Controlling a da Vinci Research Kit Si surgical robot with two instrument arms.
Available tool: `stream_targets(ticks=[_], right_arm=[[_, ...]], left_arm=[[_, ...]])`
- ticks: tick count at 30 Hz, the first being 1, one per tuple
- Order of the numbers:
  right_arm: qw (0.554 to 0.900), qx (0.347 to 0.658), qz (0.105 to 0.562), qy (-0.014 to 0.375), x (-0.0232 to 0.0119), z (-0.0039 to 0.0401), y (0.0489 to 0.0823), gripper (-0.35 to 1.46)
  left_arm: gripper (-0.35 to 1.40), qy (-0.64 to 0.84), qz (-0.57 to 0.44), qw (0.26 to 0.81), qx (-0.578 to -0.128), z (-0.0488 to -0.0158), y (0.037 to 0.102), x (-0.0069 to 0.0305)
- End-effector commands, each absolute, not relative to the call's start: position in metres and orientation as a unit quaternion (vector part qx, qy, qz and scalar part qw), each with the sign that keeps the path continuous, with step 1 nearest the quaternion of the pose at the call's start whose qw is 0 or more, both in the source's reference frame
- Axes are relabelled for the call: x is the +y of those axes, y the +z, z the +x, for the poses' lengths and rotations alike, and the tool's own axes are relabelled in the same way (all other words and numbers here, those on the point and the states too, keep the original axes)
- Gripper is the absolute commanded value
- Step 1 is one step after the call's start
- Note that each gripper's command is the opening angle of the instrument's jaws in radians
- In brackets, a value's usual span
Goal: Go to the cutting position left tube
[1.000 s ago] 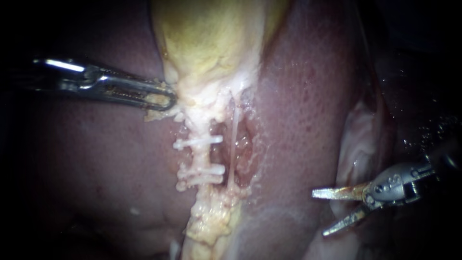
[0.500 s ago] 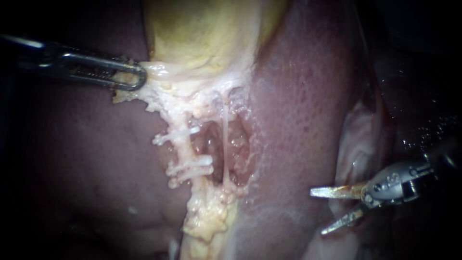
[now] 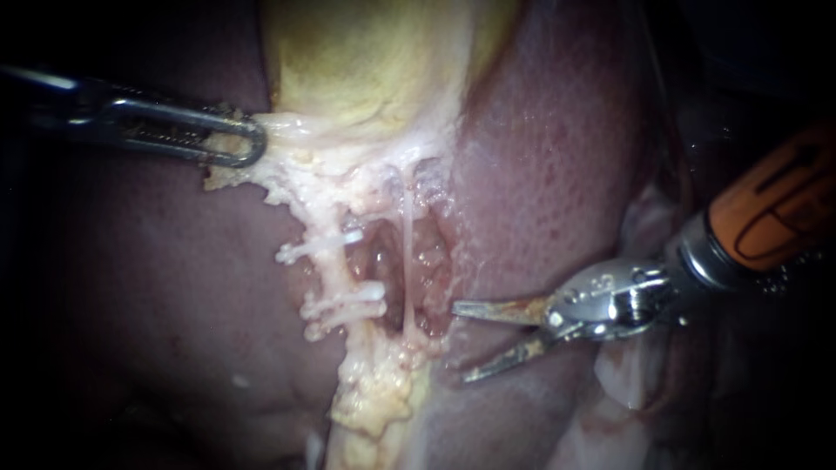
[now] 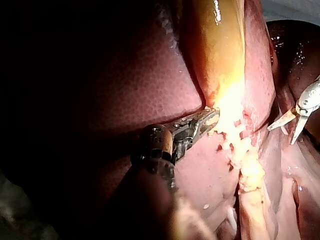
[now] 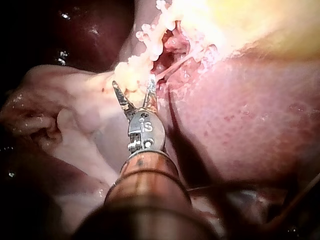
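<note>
Currently gripping whitish tissue at the lower edge of the gallbladder with the left instrument, jaws clamped on it. Holding the right instrument over the liver, jaws spread wide and empty, tips just right of the thin tube. Further left, left tube bearing white clips, apart from those tips.

At upper left, left instrument clamped on pale tissue below the gallbladder. At centre, white clips across the left tube. Right of centre, right instrument, blades apart, near the thin tube, over liver.
</note>
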State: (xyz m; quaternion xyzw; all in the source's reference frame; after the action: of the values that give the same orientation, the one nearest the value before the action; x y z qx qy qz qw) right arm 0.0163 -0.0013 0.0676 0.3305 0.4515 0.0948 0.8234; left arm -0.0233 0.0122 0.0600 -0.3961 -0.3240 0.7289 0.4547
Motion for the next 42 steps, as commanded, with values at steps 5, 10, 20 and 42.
stream_targets(ticks=[5,10,20,42], right_arm=[[0.818,0.466,0.32,0.106,0.0003,0.018,0.0695,1.45],[0.811,0.477,0.318,0.114,0.0012,0.0186,0.0711,1.45],[0.81,0.48,0.32,0.108,0.0016,0.0197,0.073,1.45],[0.781,0.517,0.345,0.06,0.0004,0.026,0.0726,1.31]], left_arm=[[-0.35,0.729,-0.396,0.455,-0.324,-0.0233,0.0599,0.0122],[-0.35,0.729,-0.396,0.455,-0.324,-0.0233,0.0599,0.0122],[-0.35,0.729,-0.396,0.455,-0.324,-0.0234,0.0599,0.0123],[-0.35,0.728,-0.396,0.456,-0.323,-0.0238,0.0599,0.0123]])
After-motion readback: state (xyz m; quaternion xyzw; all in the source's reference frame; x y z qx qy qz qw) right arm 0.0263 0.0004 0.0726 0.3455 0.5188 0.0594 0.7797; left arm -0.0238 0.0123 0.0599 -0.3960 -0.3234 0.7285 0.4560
